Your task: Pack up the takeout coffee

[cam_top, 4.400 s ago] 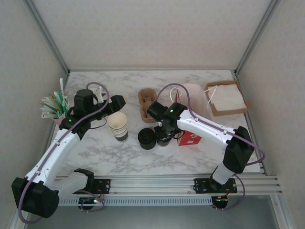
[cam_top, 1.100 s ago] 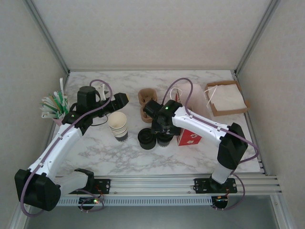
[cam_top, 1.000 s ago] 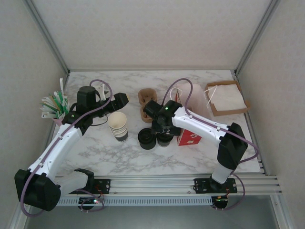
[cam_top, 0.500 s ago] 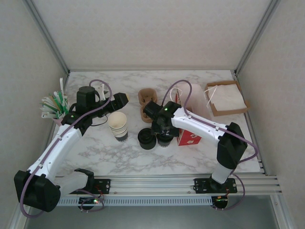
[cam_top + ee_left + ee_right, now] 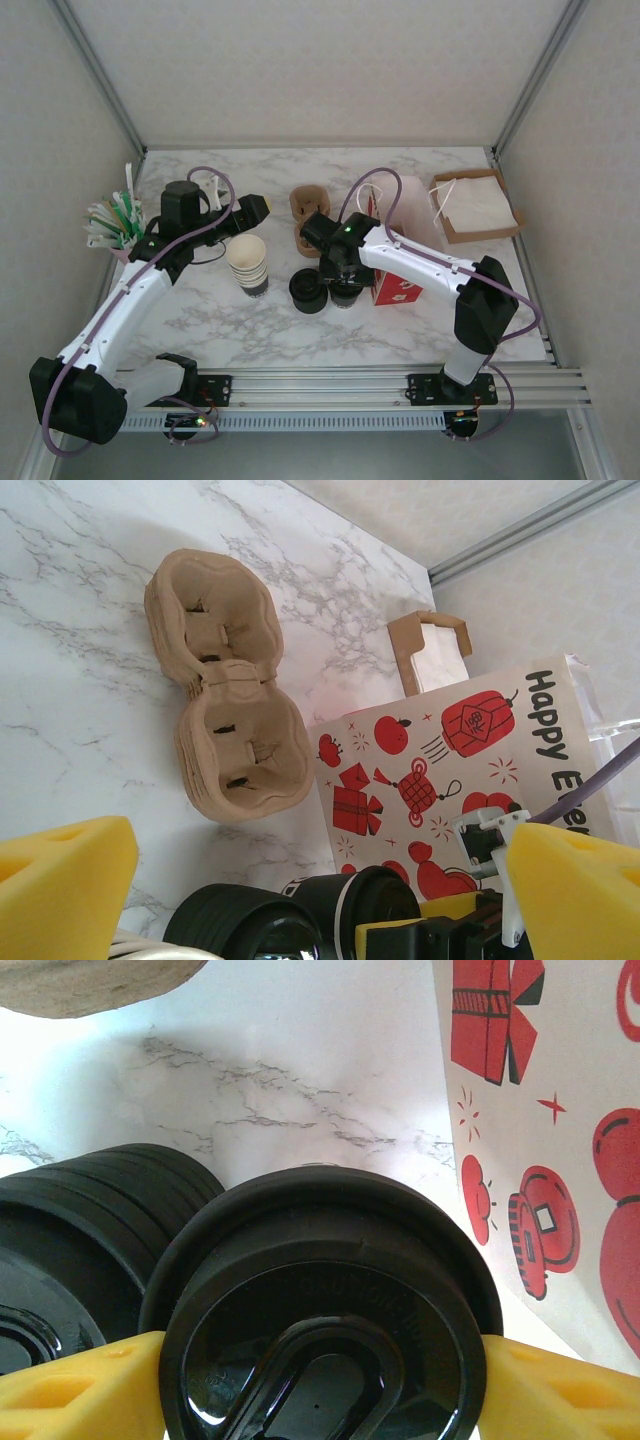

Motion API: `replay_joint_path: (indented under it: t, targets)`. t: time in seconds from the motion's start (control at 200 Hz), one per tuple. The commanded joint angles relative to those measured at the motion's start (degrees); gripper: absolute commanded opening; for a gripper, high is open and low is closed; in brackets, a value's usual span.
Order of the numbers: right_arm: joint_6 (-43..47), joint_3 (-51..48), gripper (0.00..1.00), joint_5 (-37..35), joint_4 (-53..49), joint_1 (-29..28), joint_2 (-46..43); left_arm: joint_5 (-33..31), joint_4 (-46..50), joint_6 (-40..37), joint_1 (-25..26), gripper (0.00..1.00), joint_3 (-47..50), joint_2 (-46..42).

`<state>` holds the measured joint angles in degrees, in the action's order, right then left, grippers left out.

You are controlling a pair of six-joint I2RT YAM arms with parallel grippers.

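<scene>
The takeout coffee (image 5: pixel 325 1260), a dark paper cup with a round black lid, stands on the marble next to the red-printed bag (image 5: pixel 398 287). My right gripper (image 5: pixel 320 1395) straddles it from above, with a yellow pad (image 5: pixel 70 1390) pressed against each side of the lid rim. In the left wrist view the cup (image 5: pixel 345 905) shows its dark side with a yellow pad against it. My left gripper (image 5: pixel 250 208) hovers open over the table behind the stack of cream-rimmed cups (image 5: pixel 247 262), nothing between its pads (image 5: pixel 60 880).
A stack of bare black lids (image 5: pixel 308 291) touches the coffee's left side. A brown pulp cup carrier (image 5: pixel 309 214) lies just behind. A cardboard tray (image 5: pixel 449 231) of napkins sits at the back right, and a holder of stirrers (image 5: pixel 113 222) at far left.
Over the last second the right arm has barely moved with its gripper round the coffee. Since the earliest frame the left gripper has drawn a little back from the cream cups.
</scene>
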<state>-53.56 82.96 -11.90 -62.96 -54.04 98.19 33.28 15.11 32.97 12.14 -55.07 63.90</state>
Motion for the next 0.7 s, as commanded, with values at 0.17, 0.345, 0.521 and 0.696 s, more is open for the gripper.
replay_joint_path:
  t: [0.17,0.345,0.521,0.696]
  targets:
    - [2.03,-0.93,0.79,-0.54,-1.14,-0.36,1.63,0.74,-0.9,-0.28,-0.45,0.95,-0.3,-0.87]
    - [2.8,-0.43,0.81,-0.54,-1.43,-0.34,2.32,0.74,-0.9,-0.27,-0.45,0.95,-0.35,-0.93]
    - [3.96,-0.3,0.78,-0.23,-0.94,-0.36,2.72,0.74,-0.83,-0.36,-0.45,0.95,-0.57,-0.79]
    - [5.66,-1.02,0.74,0.14,-0.09,-0.36,2.41,0.82,-0.85,-0.36,-0.45,0.95,-0.74,-0.62]
